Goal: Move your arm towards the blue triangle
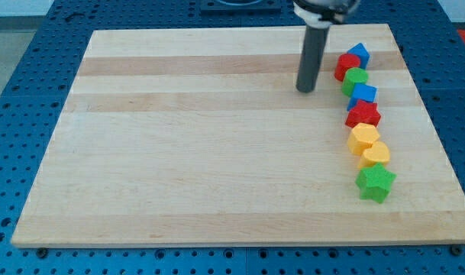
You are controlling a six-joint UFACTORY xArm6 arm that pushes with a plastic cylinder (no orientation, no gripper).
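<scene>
The blue triangle (360,53) lies near the board's upper right, at the top of a column of blocks. My tip (305,90) rests on the board to the left of and a little below it, apart from every block. Beside the triangle sits a red block (346,66), with a green block (356,79) just below; these two are the blocks closest to my tip. Further down the column come a blue cube (363,94), a red star (363,114), a yellow block (363,137), a yellow heart (376,154) and a green star (376,182).
The wooden board (194,137) lies on a blue perforated table (18,69). The block column runs close to the board's right edge. The arm's body enters from the view's top, above the rod.
</scene>
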